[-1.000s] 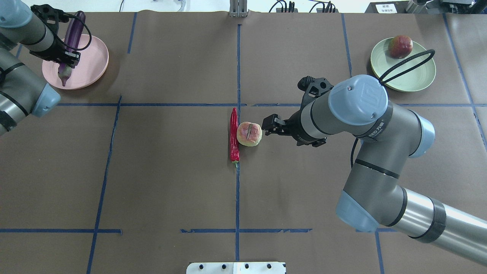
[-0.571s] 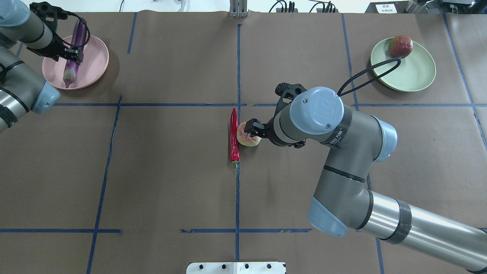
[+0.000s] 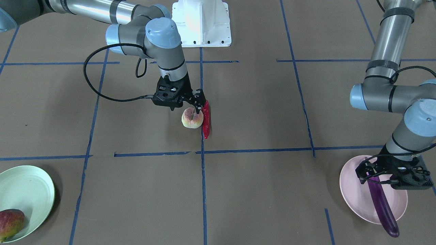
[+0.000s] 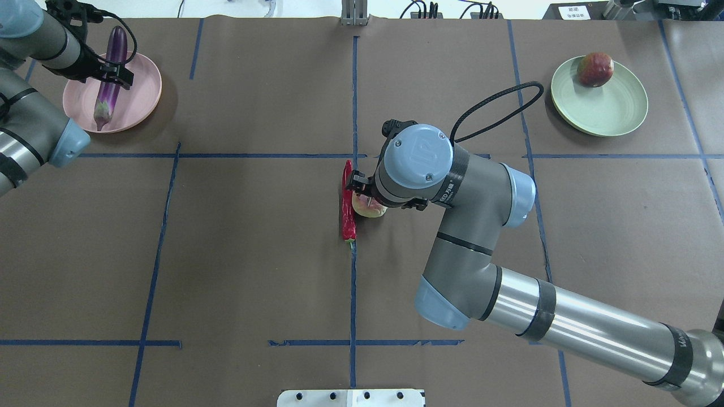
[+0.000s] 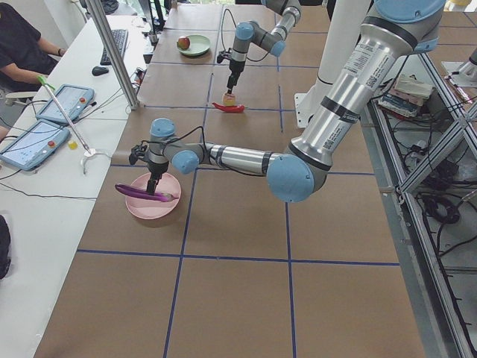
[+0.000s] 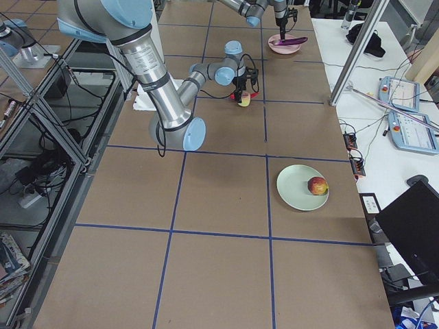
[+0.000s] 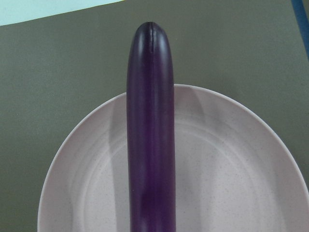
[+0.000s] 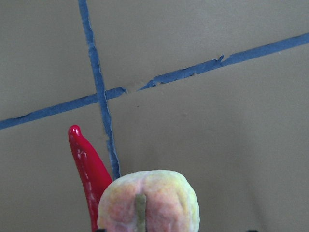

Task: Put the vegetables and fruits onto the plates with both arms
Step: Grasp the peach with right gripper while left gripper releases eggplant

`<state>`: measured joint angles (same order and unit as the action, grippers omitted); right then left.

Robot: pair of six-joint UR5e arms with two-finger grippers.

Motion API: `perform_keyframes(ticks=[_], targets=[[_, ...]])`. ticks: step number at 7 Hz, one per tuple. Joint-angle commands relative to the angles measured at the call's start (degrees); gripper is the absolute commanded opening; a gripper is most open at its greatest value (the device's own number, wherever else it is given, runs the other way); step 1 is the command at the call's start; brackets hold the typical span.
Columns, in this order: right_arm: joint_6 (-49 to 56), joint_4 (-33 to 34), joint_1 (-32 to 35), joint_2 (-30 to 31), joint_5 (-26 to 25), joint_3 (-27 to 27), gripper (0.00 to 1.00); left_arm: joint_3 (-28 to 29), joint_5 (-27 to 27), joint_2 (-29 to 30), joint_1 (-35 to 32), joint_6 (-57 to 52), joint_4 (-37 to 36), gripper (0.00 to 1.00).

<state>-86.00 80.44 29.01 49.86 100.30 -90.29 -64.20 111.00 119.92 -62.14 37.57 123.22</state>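
Right end effector [image 3: 197, 103] hangs directly over the pale pink-cream fruit [image 3: 192, 119] at the middle of the brown worktop [image 3: 259, 190], its jaws apart on either side of the fruit's top. The fruit sits on the worktop, groove and short stem facing up. The red chili pepper [image 3: 206, 122] lies just beside it, seemingly touching, stretched along a blue tape line [image 3: 202, 190].

At the far end on the robot's left, the purple eggplant [image 3: 381, 200] lies across the pink plate [image 3: 354, 190], its rounded end jutting past the rim on the operators' side and its stem end inside the plate. The left end effector [image 3: 391, 177] sits low over the eggplant's middle; it is open and has let go of it.

On the opposite end, the yellow-green and red fruit [image 3: 10, 221] rests near the edge of the green plate [image 3: 27, 190], well apart from both arms.
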Motion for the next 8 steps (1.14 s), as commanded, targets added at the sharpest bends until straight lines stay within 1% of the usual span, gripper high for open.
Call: perform_keyframes(ticks=[1, 4, 7, 8], targets=[[-0.04, -0.19, -0.01, -1.16, -0.02, 2.30, 1.00, -0.13, 0.00, -0.12, 0.00, 0.67, 1.49, 1.00], [-0.04, -0.54, -0.01, -3.88, -0.11, 6.34, 0.99, -1.80, 0.00, -0.83, 0.00, 0.93, 1.58, 1.00], [0.22, -0.54, -0.01, -4.77, -0.02, 8.98, 0.99, -3.64, 0.00, -1.70, 0.00, 1.02, 1.49, 1.00], [0.13, -0.54, -0.09, -5.12, -0.02, 9.69, 0.78, -4.34, 0.09, -1.88, 0.09, 1.89, 1.49, 1.00]])
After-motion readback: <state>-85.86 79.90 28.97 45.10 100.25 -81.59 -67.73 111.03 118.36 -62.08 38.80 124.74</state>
